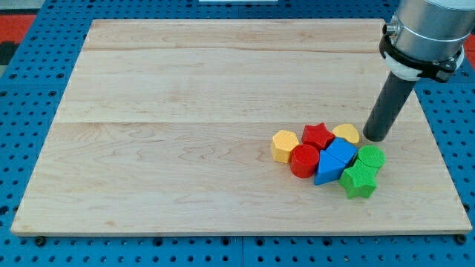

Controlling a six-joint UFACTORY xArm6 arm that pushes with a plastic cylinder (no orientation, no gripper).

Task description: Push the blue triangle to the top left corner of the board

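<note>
The blue triangle (327, 171) lies low in a tight cluster of blocks at the view's lower right of the wooden board (185, 111). A second blue block (341, 151) touches it from above right. Around them sit a red star (318, 135), a red cylinder (303, 161), a yellow hexagon (284, 144), a yellow round block (346, 133), a green round block (370, 157) and a green star (359, 180). My tip (374, 137) stands on the board just right of the yellow round block, above the green round block, up and to the right of the blue triangle.
The board rests on a blue pegboard table (30, 111). The arm's grey body (429, 30) hangs over the board's upper right corner.
</note>
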